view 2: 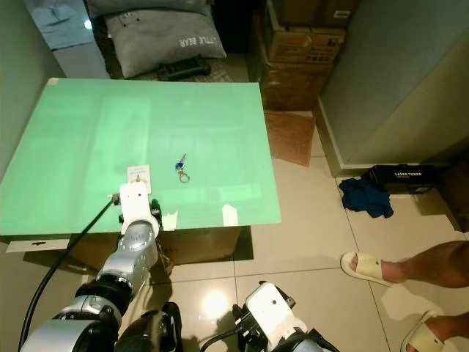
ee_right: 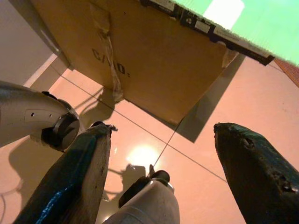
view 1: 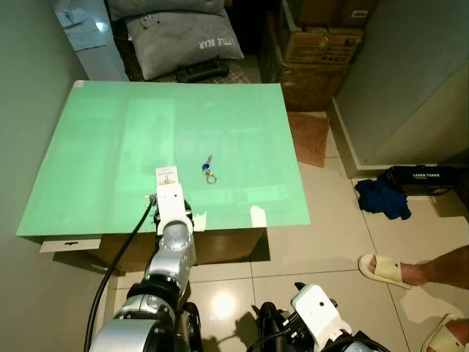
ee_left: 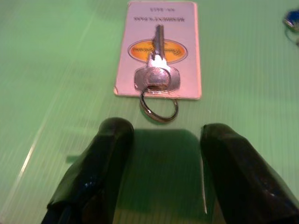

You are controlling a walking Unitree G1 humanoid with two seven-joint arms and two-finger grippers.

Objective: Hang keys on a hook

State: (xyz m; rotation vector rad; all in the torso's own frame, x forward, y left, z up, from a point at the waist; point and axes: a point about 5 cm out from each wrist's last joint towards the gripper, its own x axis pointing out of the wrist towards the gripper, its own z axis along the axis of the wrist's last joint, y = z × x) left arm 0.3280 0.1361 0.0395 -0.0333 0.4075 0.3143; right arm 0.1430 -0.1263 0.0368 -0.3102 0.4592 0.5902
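On green table (view 1: 95, 147) near edge: left gripper (ee_left: 161, 154) fingers apart, lined up on silver key (ee_left: 156, 74) atop card (ee_left: 187, 51). Blue-tagged keys (view 1: 209, 170) just right, untouched. Right gripper (ee_right: 161, 172) spread, idle low.

Silver jointed arms carry white wrist blocks, a black cable, and blunt glossy black fingers (ee_left: 98, 172).

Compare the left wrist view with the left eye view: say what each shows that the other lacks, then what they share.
Left wrist view: the open left gripper just short of a silver key and its ring, lying on a card.
Left eye view: blue keys apart to the right, boxes, a pillow, a person's sandalled foot.
Shared: the green table, the card.
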